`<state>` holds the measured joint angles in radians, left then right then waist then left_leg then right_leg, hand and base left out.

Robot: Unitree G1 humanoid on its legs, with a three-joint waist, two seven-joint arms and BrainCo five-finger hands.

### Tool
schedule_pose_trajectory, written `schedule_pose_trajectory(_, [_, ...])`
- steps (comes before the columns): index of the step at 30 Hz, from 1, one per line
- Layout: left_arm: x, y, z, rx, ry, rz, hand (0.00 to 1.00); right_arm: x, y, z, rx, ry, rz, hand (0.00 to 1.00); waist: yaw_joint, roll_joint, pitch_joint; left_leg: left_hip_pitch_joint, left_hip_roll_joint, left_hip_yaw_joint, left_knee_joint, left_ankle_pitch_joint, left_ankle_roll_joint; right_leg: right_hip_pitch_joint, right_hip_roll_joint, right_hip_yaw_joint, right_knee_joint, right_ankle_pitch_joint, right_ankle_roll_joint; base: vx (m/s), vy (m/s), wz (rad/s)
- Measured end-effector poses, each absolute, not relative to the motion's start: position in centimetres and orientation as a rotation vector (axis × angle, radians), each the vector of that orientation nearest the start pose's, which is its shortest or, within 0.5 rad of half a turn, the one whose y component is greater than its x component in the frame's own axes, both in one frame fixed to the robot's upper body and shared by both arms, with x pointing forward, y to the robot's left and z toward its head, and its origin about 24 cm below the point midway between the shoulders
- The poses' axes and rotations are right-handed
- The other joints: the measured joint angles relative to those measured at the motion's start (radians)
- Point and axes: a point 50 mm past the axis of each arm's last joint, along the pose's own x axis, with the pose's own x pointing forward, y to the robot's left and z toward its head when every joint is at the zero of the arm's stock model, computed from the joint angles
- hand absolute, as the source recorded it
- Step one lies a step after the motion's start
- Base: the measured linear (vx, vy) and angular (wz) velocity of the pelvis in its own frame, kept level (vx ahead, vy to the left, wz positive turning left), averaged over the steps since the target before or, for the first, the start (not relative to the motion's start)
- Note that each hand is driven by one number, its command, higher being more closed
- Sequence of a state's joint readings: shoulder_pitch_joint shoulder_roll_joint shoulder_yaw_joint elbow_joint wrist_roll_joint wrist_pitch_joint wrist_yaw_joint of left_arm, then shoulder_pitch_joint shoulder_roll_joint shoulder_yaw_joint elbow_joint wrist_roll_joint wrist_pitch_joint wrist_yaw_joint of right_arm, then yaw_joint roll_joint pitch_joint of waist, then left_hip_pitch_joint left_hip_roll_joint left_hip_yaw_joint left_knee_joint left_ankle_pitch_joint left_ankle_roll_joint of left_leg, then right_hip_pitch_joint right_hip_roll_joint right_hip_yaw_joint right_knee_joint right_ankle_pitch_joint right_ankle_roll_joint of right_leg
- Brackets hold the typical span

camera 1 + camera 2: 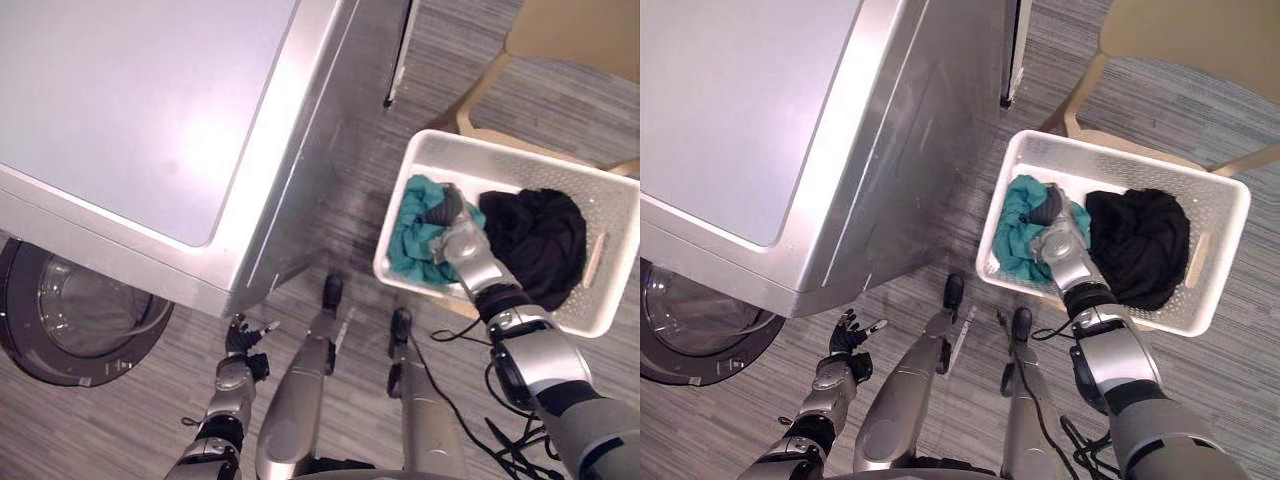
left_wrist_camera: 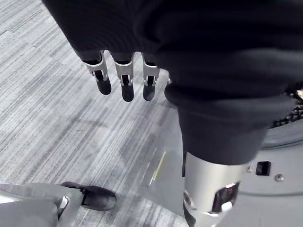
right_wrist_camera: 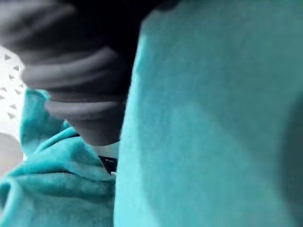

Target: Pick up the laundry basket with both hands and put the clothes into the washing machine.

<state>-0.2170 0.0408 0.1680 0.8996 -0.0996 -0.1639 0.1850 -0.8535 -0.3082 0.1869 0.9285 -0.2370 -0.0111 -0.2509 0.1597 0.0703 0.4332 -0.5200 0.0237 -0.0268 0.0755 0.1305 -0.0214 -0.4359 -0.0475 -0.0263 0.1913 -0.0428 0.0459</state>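
We count one basket and two garments: teal cloth, black cloth. Our right hand lies on the teal cloth, and we cannot tell its grasp. Our left hand hangs, fingers straight.

White laundry basket right of silver washing machine; teal cloth, black cloth inside. Right hand on teal cloth. Left hand splayed, near round door.

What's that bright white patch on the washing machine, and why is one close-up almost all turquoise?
Left eye view: light glares off the glossy top of the washing machine, bleaching its middle. Right wrist view: the teal cloth lies against the camera, because the right hand is pushed into it inside the white basket.
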Motion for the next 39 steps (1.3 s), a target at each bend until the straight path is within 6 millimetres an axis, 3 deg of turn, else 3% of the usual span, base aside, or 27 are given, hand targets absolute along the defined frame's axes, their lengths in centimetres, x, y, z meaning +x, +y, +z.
schedule_pose_trajectory(3, [24.0,18.6,-8.5,-0.078,0.53,0.333,0.0,38.3,-17.0,12.4,-0.61,-0.135,-0.146,1.0,-0.011,-0.008,0.004,0.057,0.008,0.017,-0.014,0.0,0.0,0.043,0.005,0.017,-0.002,0.0,0.0,-0.01,-0.039,-0.2])
schedule_pose_trajectory(7, [23.8,18.7,-8.6,-0.074,0.539,0.331,0.0,35.1,-17.2,14.6,-0.462,-0.335,-0.239,1.0,-0.037,-0.033,0.001,0.152,0.013,0.035,-0.042,-0.001,0.0,0.122,0.009,0.04,-0.019,0.0,0.0,-0.01,-0.02,-0.18])
schedule_pose_trajectory(9, [23.2,19.2,-9.0,-0.064,0.558,0.338,0.0,33.6,-17.1,14.2,-0.42,-0.361,-0.255,1.0,-0.045,-0.059,-0.014,0.187,0.014,0.05,-0.055,-0.002,0.0,0.149,0.011,0.059,-0.032,0.0,0.0,-0.01,0.001,-0.25])
schedule_pose_trajectory(13, [19.9,21.0,-10.8,-0.009,0.664,0.371,0.0,29.2,-16.6,11.4,-0.334,-0.344,-0.237,1.0,-0.087,-0.127,-0.083,0.287,0.013,0.071,-0.108,-0.002,0.001,0.233,0.01,0.076,-0.073,0.0,0.001,0.04,-0.001,-0.14])
schedule_pose_trajectory(16, [18.0,22.0,-11.7,0.033,0.725,0.379,0.0,27.4,-16.0,11.2,-0.244,-0.371,-0.192,1.0,-0.093,-0.153,-0.121,0.336,0.013,0.101,-0.118,-0.01,0.009,0.267,0.01,0.104,-0.08,0.0,0.001,0.06,0.003,-0.33])
schedule_pose_trajectory(20, [17.8,22.6,-11.6,0.067,0.725,0.357,0.0,26.3,-14.8,11.8,-0.083,-0.43,-0.09,1.0,-0.101,-0.145,-0.139,0.32,0.017,0.079,-0.01,-0.06,0.021,0.279,0.01,0.102,-0.017,-0.013,0.017,-0.01,0.0,0.08])
schedule_pose_trajectory(21, [18.0,22.7,-11.4,0.083,0.715,0.349,0.0,26.1,-14.7,11.8,-0.049,-0.431,-0.077,1.0,-0.103,-0.137,-0.141,0.308,0.024,0.057,0.013,-0.067,0.029,0.269,0.012,0.101,0.058,-0.048,0.02,-0.05,-0.035,0.74])
schedule_pose_trajectory(22, [18.4,22.9,-11.2,0.092,0.701,0.345,0.0,25.6,-14.5,11.7,-0.018,-0.432,-0.064,1.0,-0.105,-0.134,-0.142,0.309,0.018,0.021,0.032,-0.069,0.031,0.241,0.006,0.107,0.245,-0.123,0.001,-0.06,-0.107,1.17])
schedule_pose_trajectory(23, [18.4,23.0,-11.0,0.114,0.693,0.34,0.0,25.2,-14.1,11.7,0.011,-0.436,-0.039,1.0,-0.106,-0.134,-0.152,0.302,0.009,-0.028,0.054,-0.072,0.033,0.241,-0.012,0.119,0.436,-0.172,0.027,-0.04,-0.097,1.17])
schedule_pose_trajectory(24, [18.3,23.2,-11.0,0.12,0.694,0.344,0.0,25.1,-13.8,11.7,0.018,-0.438,-0.024,1.0,-0.102,-0.133,-0.168,0.288,0.006,-0.045,0.064,-0.073,0.034,0.244,-0.019,0.13,0.483,-0.184,0.04,-0.05,-0.149,0.97])
schedule_pose_trajectory(25, [18.1,23.4,-10.9,0.124,0.682,0.361,0.0,25.0,-13.0,11.9,0.027,-0.454,0.008,1.0,-0.087,-0.126,-0.192,0.253,0.003,-0.067,0.086,-0.074,0.033,0.254,-0.024,0.165,0.515,-0.192,0.044,-0.13,-0.218,0.77])
schedule_pose_trajectory(26, [18.1,23.6,-10.4,0.12,0.646,0.383,0.0,25.1,-12.0,12.7,0.041,-0.497,0.05,1.0,-0.068,-0.136,-0.216,0.205,-0.007,-0.097,0.118,-0.066,0.016,0.301,-0.029,0.212,0.461,-0.21,0.053,-0.17,-0.272,0.68])
schedule_pose_trajectory(28, [18.4,23.0,-10.1,0.11,0.616,0.387,0.0,25.3,-11.4,13.5,0.057,-0.533,0.072,1.0,-0.038,-0.125,-0.235,0.141,-0.007,-0.124,0.139,-0.042,-0.018,0.326,-0.029,0.209,0.36,-0.283,0.04,-0.25,-0.305,0.52])
schedule_pose_trajectory(29, [18.4,22.0,-9.8,0.089,0.586,0.377,0.0,25.6,-11.2,14.1,0.079,-0.552,0.087,1.0,-0.034,-0.097,-0.242,0.094,-0.004,-0.161,0.136,-0.007,-0.038,0.328,-0.022,0.151,0.301,-0.341,0.01,-0.31,-0.297,0.54])
schedule_pose_trajectory(30, [18.4,21.6,-9.7,0.082,0.577,0.368,0.0,25.6,-11.3,14.2,0.082,-0.556,0.087,1.0,-0.037,-0.082,-0.243,0.083,-0.003,-0.177,0.125,0.012,-0.035,0.328,-0.015,0.128,0.292,-0.36,0.002,-0.35,-0.3,0.79])
schedule_pose_trajectory(31, [18.4,20.5,-9.5,0.061,0.557,0.343,0.0,25.7,-11.9,14.0,0.057,-0.55,0.074,1.0,-0.039,-0.037,-0.244,0.075,0.014,-0.218,0.07,0.065,-0.018,0.324,0.017,0.081,0.285,-0.373,-0.016,-0.42,-0.295,1.1])
schedule_pose_trajectory(32, [18.8,19.0,-8.9,0.048,0.521,0.292,0.0,25.9,-12.9,13.3,0.01,-0.519,0.052,1.0,-0.046,0.001,-0.246,0.102,0.057,-0.157,-0.052,0.014,0.083,0.342,0.038,-0.001,0.229,-0.357,-0.042,-0.41,-0.295,1.38])
schedule_pose_trajectory(33, [19.1,18.5,-8.6,0.051,0.504,0.269,0.0,26.1,-13.3,13.0,0.0,-0.506,0.039,1.0,-0.066,0.004,-0.241,0.101,0.066,-0.115,-0.065,-0.05,0.126,0.351,0.025,-0.037,0.2,-0.335,-0.058,-0.43,-0.24,1.73])
schedule_pose_trajectory(35, [20.5,17.7,-5.5,0.054,0.34,0.224,0.0,26.5,-14.7,12.3,-0.019,-0.466,-0.013,1.0,-0.093,-0.026,-0.227,0.095,0.062,0.063,0.121,-0.046,0.096,0.362,-0.026,-0.163,0.149,-0.277,-0.086,-0.36,-0.214,1.67])
schedule_pose_trajectory(36, [20.7,17.7,-4.8,0.057,0.302,0.219,0.0,26.4,-14.9,12.3,-0.016,-0.467,-0.017,1.0,-0.097,-0.025,-0.228,0.104,0.063,0.082,0.16,-0.047,0.095,0.361,-0.031,-0.18,0.136,-0.263,-0.09,-0.3,-0.181,1.2])
schedule_pose_trajectory(39, [22.1,18.0,-0.8,0.063,0.097,0.213,0.0,26.3,-15.4,12.0,-0.018,-0.453,-0.02,1.0,-0.097,0.0,-0.245,0.23,0.081,0.092,0.239,-0.115,0.008,0.357,-0.036,-0.266,0.064,-0.195,-0.1,-0.26,-0.063,0.89])
